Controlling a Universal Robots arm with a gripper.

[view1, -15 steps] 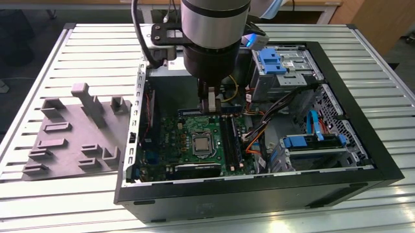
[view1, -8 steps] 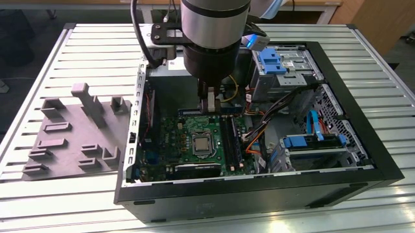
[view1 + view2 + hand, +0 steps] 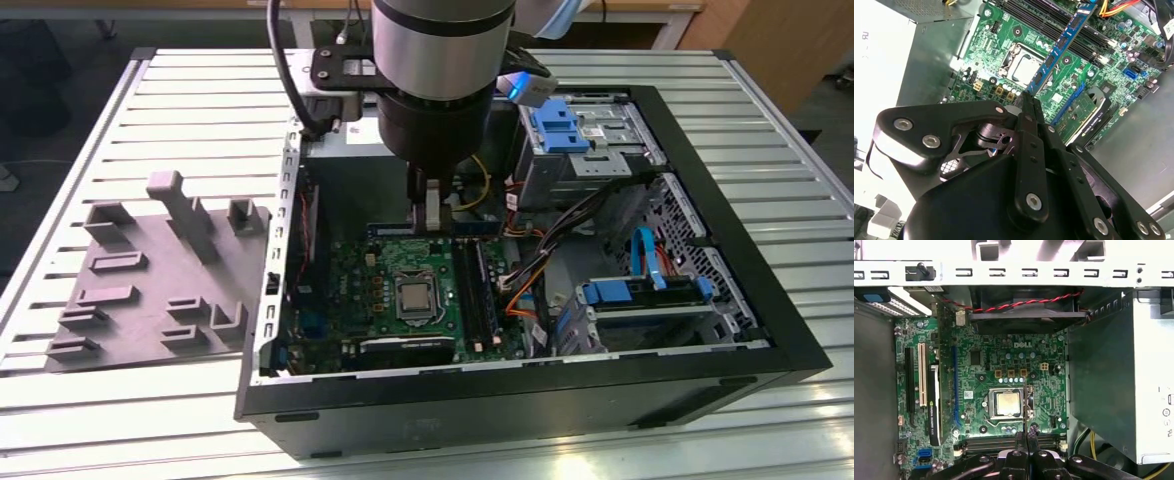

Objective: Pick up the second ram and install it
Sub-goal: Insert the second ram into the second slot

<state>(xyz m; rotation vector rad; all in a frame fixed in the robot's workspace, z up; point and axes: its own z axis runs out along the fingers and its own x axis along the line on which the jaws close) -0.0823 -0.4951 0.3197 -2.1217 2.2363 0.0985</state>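
Squaring the second ram to the slots
Our gripper pinches it near the middle; we should hold it level.

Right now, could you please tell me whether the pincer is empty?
No, in the second wrist view the pincer is closed on the middle of the second ram.
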